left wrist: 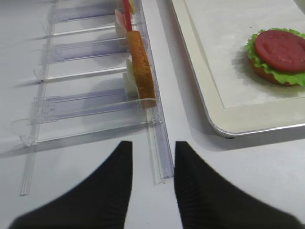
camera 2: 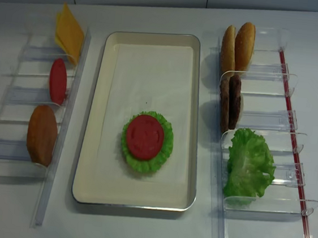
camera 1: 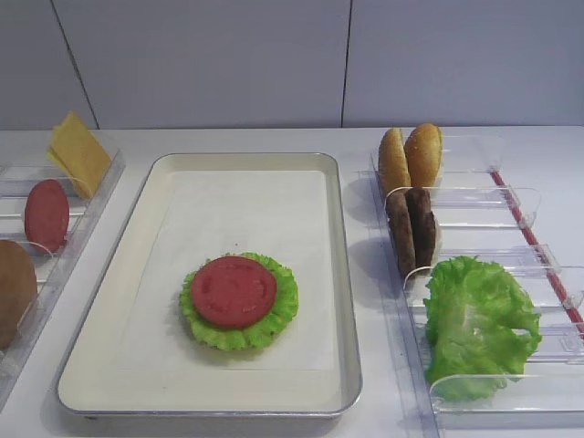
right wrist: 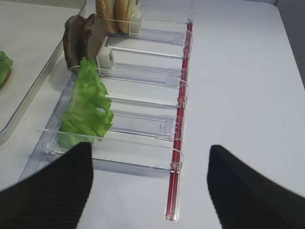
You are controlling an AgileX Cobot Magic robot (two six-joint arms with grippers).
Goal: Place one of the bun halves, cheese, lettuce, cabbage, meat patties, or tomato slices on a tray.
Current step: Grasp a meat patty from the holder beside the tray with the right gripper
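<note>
The cream tray [camera 1: 345, 274] holds a stack: a tomato slice [camera 1: 234, 290] on lettuce [camera 1: 285, 303] on a bun half [left wrist: 267, 76]. In the right bins stand bun halves [camera 1: 411, 157], meat patties [camera 1: 411, 228] and loose lettuce [camera 1: 479, 324]. The left bins hold cheese [camera 1: 78, 151], a tomato slice [camera 1: 46, 214] and a bun half [camera 1: 14, 287]. Cabbage is out of view. My right gripper [right wrist: 150, 148] is wide open and empty near the front end of the right bins. My left gripper [left wrist: 152, 144] hangs open with a narrow gap, empty, over the front end of the left bin rail.
Clear plastic bin racks [camera 2: 261, 124] flank the tray on both sides, the right one edged by a red strip [right wrist: 181, 124]. White tabletop [right wrist: 248, 86] stretches to the right of that strip. A grey wall [camera 1: 274, 55] stands behind.
</note>
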